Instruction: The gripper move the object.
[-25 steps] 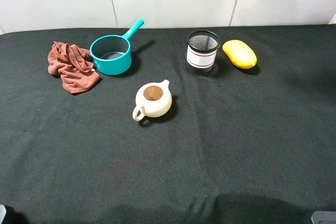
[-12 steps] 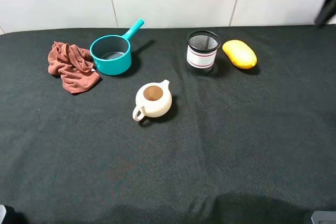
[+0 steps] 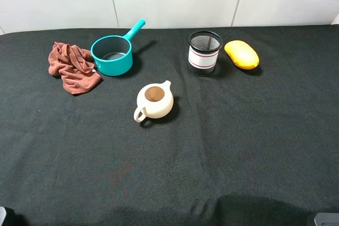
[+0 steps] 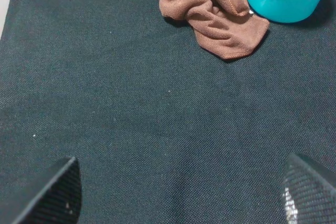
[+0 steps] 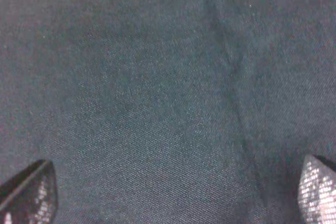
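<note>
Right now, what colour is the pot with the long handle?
The pot is teal, handle included. The exterior high view shows it best.

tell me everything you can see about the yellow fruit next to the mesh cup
The yellow fruit is a smooth, oblong, mango-like piece, yellow-orange with a faint sheen on top. It lies on its side on the black cloth near the back of the table, its long axis slanting from back-left to front-right. It looks whole and unmarked. It sits just right of the mesh cup, close to it; contact cannot be told. No gripper is near it in the high view.
</note>
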Controlling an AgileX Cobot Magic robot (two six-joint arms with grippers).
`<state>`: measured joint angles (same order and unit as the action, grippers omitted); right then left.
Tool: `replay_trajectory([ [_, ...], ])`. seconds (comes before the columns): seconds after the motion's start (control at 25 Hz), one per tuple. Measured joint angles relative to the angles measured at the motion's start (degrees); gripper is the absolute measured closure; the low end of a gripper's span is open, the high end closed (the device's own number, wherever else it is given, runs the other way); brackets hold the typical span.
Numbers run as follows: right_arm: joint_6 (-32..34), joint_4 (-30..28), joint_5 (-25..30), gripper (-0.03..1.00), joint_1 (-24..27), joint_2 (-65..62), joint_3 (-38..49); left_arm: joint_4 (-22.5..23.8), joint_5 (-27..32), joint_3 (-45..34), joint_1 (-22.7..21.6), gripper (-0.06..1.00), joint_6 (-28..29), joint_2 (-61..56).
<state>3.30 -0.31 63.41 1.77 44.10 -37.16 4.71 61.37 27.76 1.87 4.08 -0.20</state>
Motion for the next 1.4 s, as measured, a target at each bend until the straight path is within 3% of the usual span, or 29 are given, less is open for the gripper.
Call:
replay_trajectory([
  [0.16, 0.4, -0.3, -2.6, 0.27, 0.0, -12.8, 7.5, 0.0, 0.0, 0.0, 0.0, 0.18, 0.0, 0.0],
  [0.4, -0.3, -0.4, -4.2, 0.27, 0.0, -26.6, 8.2, 0.0, 0.0, 0.0, 0.0, 0.18, 0.0, 0.0],
  [0.72, -5.8, 1.7, -4.2, 0.27, 0.0, -31.0, 8.2, 0.0, 0.0, 0.0, 0.0, 0.18, 0.0, 0.0],
  [1.4, -7.6, 3.4, -4.2, 0.27, -1.6, -44.3, 8.3, 0.0, 0.0, 0.0, 0.0, 0.18, 0.0, 0.0],
])
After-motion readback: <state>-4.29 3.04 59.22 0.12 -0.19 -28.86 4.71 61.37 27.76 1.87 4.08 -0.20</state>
